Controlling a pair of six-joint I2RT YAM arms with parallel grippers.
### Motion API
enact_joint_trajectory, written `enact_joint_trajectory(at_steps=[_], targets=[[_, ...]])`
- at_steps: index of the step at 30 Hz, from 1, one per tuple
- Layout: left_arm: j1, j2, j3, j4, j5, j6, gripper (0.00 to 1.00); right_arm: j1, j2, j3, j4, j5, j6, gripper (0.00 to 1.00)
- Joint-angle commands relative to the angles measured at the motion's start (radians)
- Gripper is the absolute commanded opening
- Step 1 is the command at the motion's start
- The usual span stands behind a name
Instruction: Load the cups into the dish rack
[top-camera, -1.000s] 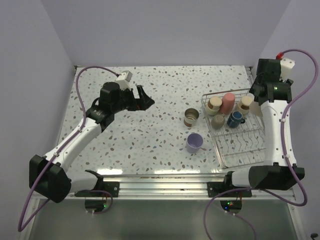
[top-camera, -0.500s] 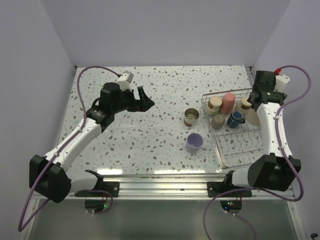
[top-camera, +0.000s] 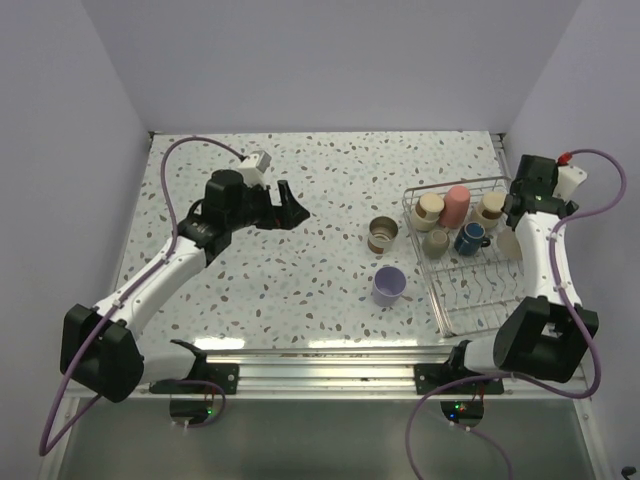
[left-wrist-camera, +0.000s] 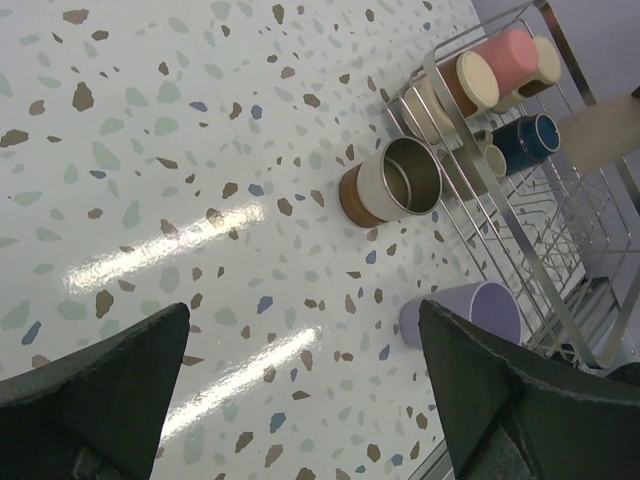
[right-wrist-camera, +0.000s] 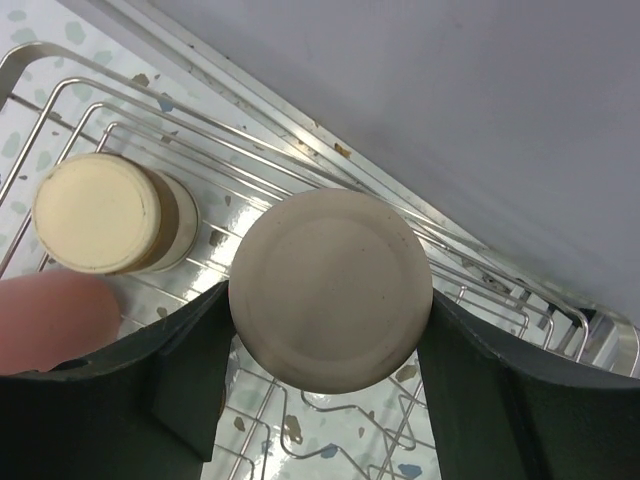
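Right gripper (right-wrist-camera: 330, 335) grips a tan cup (right-wrist-camera: 330, 280) over the rack (top-camera: 480, 300); left gripper (left-wrist-camera: 300, 400) hangs wide open above the table (top-camera: 330, 170), steel cup (top-camera: 382, 236) and lavender cup (top-camera: 389, 285) beside the rack

The left arm stretched forward, the left gripper (top-camera: 288, 203) spread wide and empty. The right arm stood folded upright, the right gripper (right-wrist-camera: 330, 330) clamped around a tan cup (right-wrist-camera: 330, 280).

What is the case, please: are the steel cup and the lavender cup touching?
Apart. The top view shows bare table between the steel cup and the lavender cup; the left wrist view agrees.
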Motion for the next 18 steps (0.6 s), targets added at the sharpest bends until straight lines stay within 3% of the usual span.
enact_joint_trajectory(at_steps=[1,18], targets=[[0.001,0.006,-0.011,0.063,0.018,-0.004,1.0,-0.016,0.012,-0.016,0.102,-0.017,0.03,0.0],[-0.001,0.027,-0.022,0.096,0.006,-0.021,1.0,-0.03,0.147,0.033,0.185,-0.1,0.088,0.0]])
